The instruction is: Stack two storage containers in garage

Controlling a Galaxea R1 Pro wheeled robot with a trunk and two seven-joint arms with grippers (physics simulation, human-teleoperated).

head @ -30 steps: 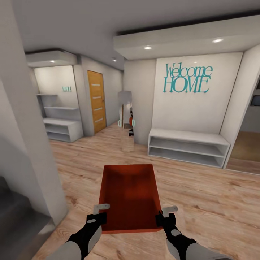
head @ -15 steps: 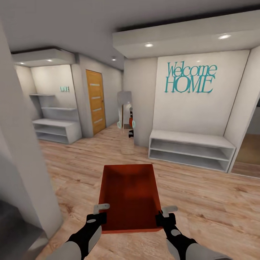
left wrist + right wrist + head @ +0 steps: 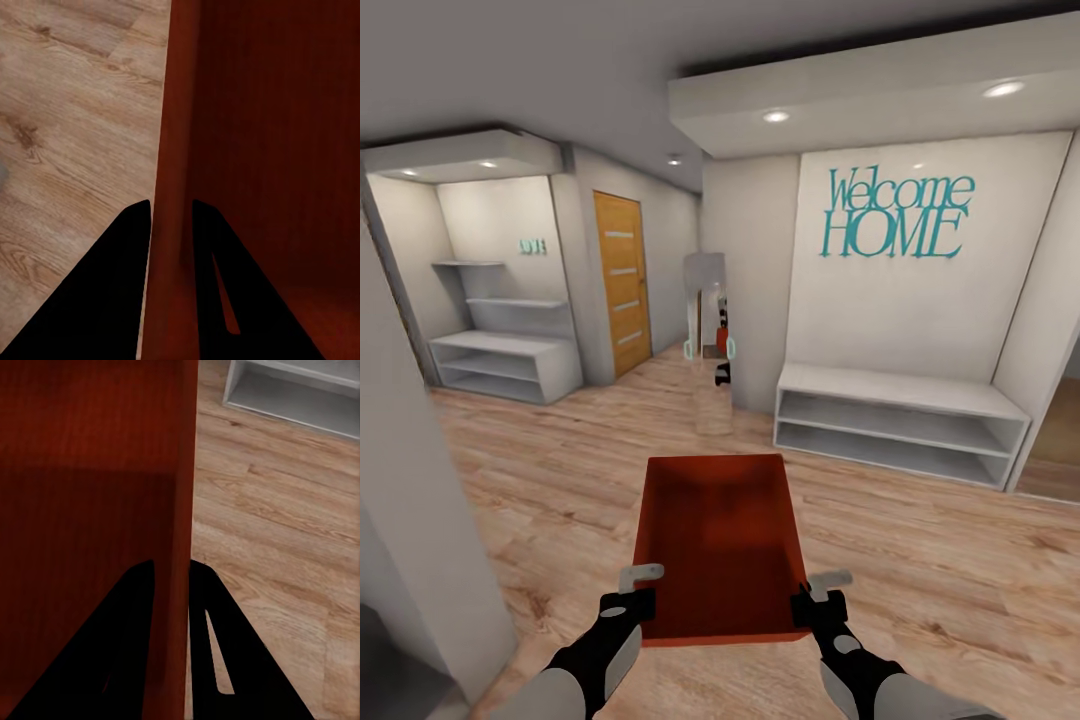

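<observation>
Pale wood floor (image 3: 920, 560) under me; my left gripper (image 3: 632, 592) and right gripper (image 3: 818, 596) each have jaws clamped on a side wall of the orange-red bin (image 3: 717, 540).

The hallway is evenly bright, lit by round ceiling lights (image 3: 776, 116) recessed in the soffit above the teal wall lettering (image 3: 896, 214). Shadows are soft, darkest above the soffit over the lettering. The mirror (image 3: 708, 342) to its left shows pale reflections. Straight lines stay straight toward the head view's edges. In both wrist views the bin (image 3: 262, 150) wall looks dim and slightly blurred, the dark fingers (image 3: 127, 660) nearly featureless.
</observation>
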